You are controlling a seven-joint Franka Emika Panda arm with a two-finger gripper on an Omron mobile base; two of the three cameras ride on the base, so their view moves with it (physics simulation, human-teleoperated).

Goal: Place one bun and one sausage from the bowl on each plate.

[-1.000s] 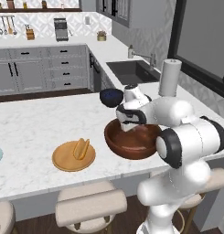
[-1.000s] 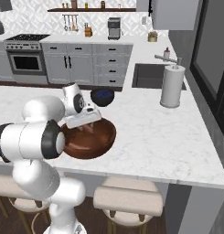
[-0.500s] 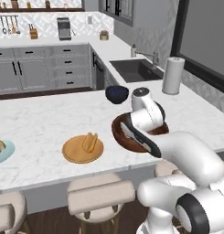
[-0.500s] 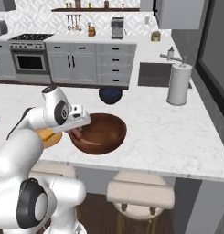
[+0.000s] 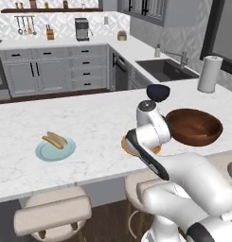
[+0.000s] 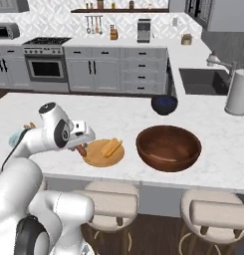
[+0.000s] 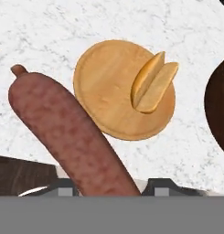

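A reddish-brown sausage (image 7: 63, 132) rises from between my fingertips, and my gripper (image 7: 106, 185) is shut on it. In the right base view the gripper (image 6: 81, 147) hangs over the left rim of the orange wooden plate (image 6: 96, 155) with the sausage (image 6: 82, 150) in it. One bun (image 6: 111, 147) lies on that plate (image 7: 109, 91), toward its right side as the hand view shows the bun (image 7: 152, 82). The pale blue-green plate (image 5: 55, 150) lies far left with a bun and a sausage (image 5: 55, 139) on it. The dark wooden bowl (image 6: 168, 147) stands right of the orange plate.
A small dark blue bowl (image 6: 164, 104) sits behind the wooden bowl. A paper towel roll (image 6: 238, 92) stands at the far right by the sink. Stools line the counter's front edge. Bare marble lies between the two plates.
The views have shifted with the base. My gripper has swung from the wooden bowl over to the orange plate's left edge, carrying the sausage.
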